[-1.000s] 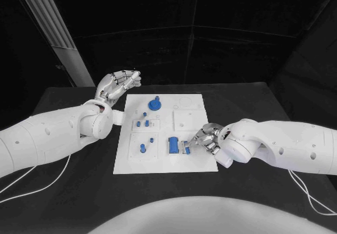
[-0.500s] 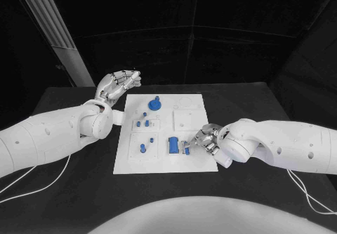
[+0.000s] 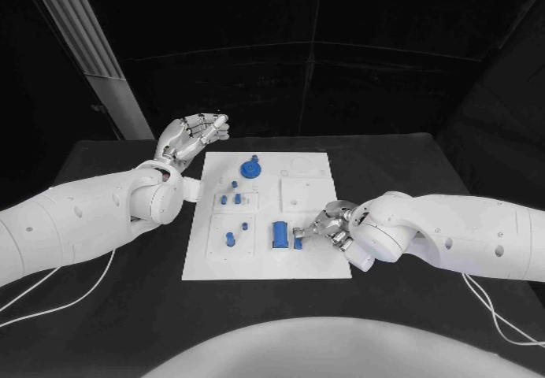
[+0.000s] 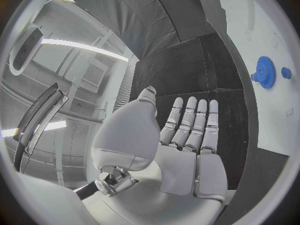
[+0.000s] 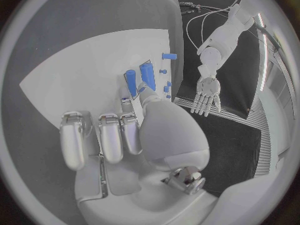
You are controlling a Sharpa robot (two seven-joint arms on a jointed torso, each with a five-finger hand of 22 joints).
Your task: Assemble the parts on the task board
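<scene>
Right robot hand (image 3: 331,225) near task board (image 3: 306,266) right edge, pinching small blue part (image 3: 298,241). Just beside, toward board middle: upright blue block (image 3: 279,234), long axes parallel. Left robot hand (image 3: 189,135) open, idle beyond far-left corner.

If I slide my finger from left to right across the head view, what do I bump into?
Left arm → left hand → blue gear → tall blue block → right hand → right arm.
</scene>
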